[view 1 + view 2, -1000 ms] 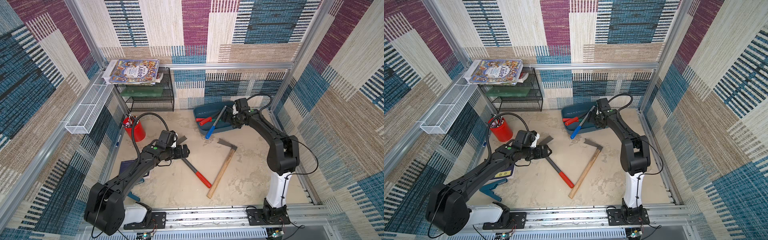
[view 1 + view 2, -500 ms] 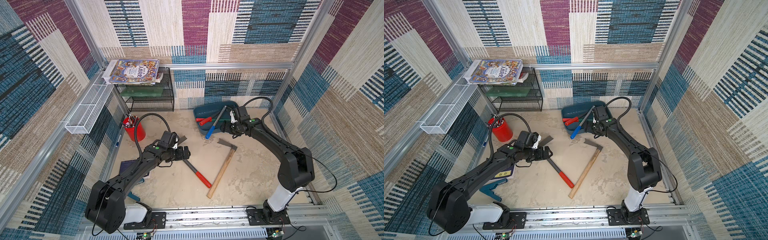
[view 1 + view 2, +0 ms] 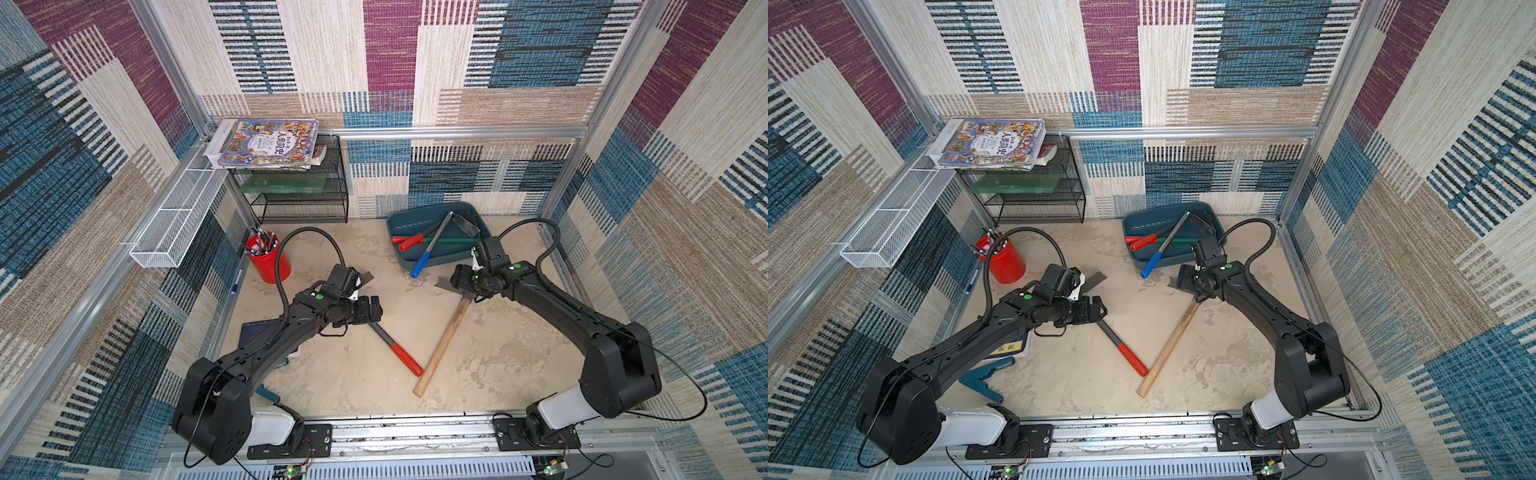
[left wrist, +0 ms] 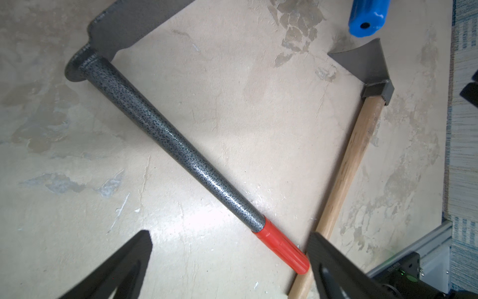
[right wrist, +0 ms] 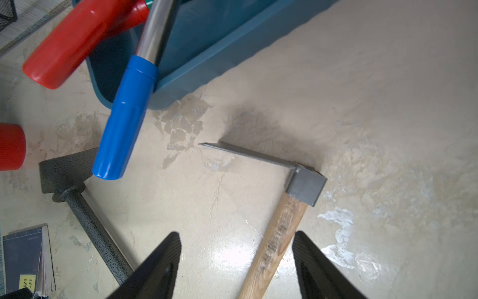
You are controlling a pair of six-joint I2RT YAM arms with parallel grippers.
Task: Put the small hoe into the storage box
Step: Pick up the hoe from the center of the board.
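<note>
Right fingers (image 5: pixel 236 234) hover over the wooden-handled small hoe (image 5: pixel 284 220) near its head, part open, no grip seen yet.
The hoe lies flat on the desk. Its head is near the storage box (image 3: pixel 440 259) and its handle runs away from the box toward the front rail, across the finger gap, off-centre and close to one finger. The right arm is clearly the nearer one, so the lift is likely its job. Left fingers (image 4: pixel 230 234) hang wide open and empty over the grey-shafted hoe (image 4: pixel 176 145), well apart. In the way is the blue-handled hoe (image 5: pixel 124 116), which sticks out over the box rim just beside the blade. The box already holds red-gripped tools, so room is tight.
</note>
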